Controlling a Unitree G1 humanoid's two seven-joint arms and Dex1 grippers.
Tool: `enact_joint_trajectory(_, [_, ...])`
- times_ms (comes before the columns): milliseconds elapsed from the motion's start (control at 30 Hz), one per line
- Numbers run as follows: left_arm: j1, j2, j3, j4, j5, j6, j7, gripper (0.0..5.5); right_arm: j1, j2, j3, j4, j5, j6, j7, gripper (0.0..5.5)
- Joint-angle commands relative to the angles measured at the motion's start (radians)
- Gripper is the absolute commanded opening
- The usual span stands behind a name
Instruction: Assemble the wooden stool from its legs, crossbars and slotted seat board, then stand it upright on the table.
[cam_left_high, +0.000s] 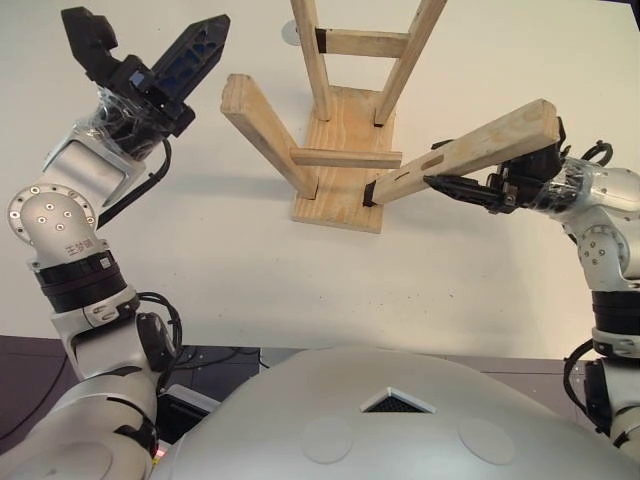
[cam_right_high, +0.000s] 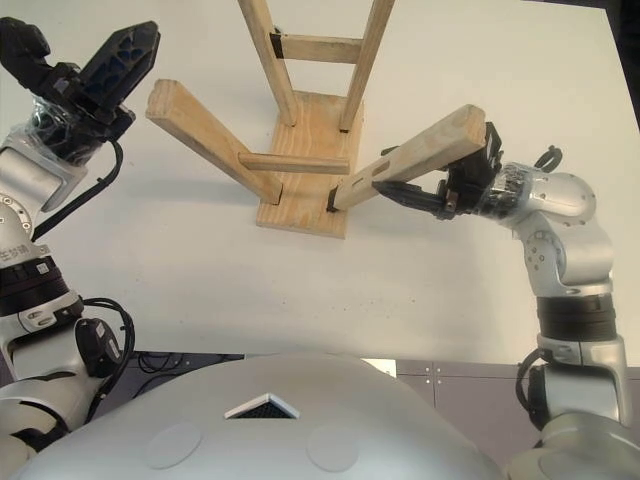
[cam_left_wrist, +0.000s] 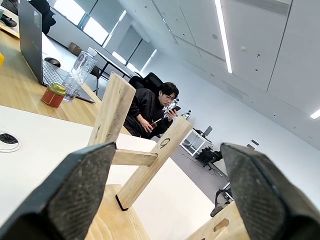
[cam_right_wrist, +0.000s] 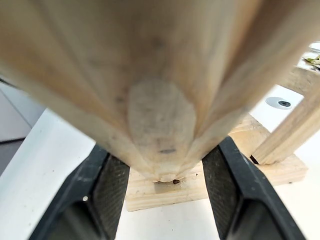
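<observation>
The half-built stool (cam_left_high: 345, 150) sits upside down in the middle of the table (cam_left_high: 200, 260) with its seat board (cam_left_high: 345, 205) flat. It looks like stiff, light, dry wood, so a firm pinch across a leg's flat sides should hold. The right hand (cam_left_high: 445, 180) pinches the near-right leg (cam_left_high: 480, 145), which leans out to the right, while the left hand (cam_left_high: 145, 35) hangs spread at far left. The right wrist view shows both pads (cam_right_wrist: 110, 185) against that leg, half hidden from the head.

You have a white table (cam_left_high: 200, 260) under the work. The seat board (cam_left_high: 343, 200) lies flat on it, toward the far middle. Beyond the board, note one small round disc (cam_left_wrist: 7, 140) set in the tabletop.
</observation>
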Motion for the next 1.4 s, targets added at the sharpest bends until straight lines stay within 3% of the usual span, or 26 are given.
enact_joint_trajectory(33, [0.049, -0.038, -0.043, -0.055, 0.031, -0.003, 0.028, 3.83, -0.018, -0.089, 0.097, -0.033, -0.195, 0.074, -0.023, 2.02])
enact_joint_trajectory(600, [0.085, -0.104, -0.122, -0.145, 0.052, -0.042, 0.068, 3.83, -0.202, -0.031, 0.159, -0.149, -0.176, 0.253, -0.047, 2.02])
enact_joint_trajectory(933, [0.02, -0.155, -0.192, -0.19, 0.097, -0.052, 0.203, 3.83, -0.327, -0.168, 0.497, -0.066, -0.583, 0.328, -0.041, 2.02])
enact_joint_trajectory(1200, [-0.139, -0.281, -0.232, -0.129, 0.16, -0.021, 0.505, 3.83, -0.387, -0.117, 0.628, 0.154, -0.56, 0.408, -0.018, 2.02])
enact_joint_trajectory(1333, [-0.19, -0.331, -0.288, -0.047, 0.247, -0.016, 0.571, 3.83, -0.335, -0.089, 0.711, 0.231, -0.592, 0.39, -0.044, 2.02])
enact_joint_trajectory(1400, [-0.202, -0.321, -0.309, -0.035, 0.275, -0.018, 0.541, 3.83, -0.292, -0.063, 0.687, 0.266, -0.546, 0.404, -0.088, 2.02])
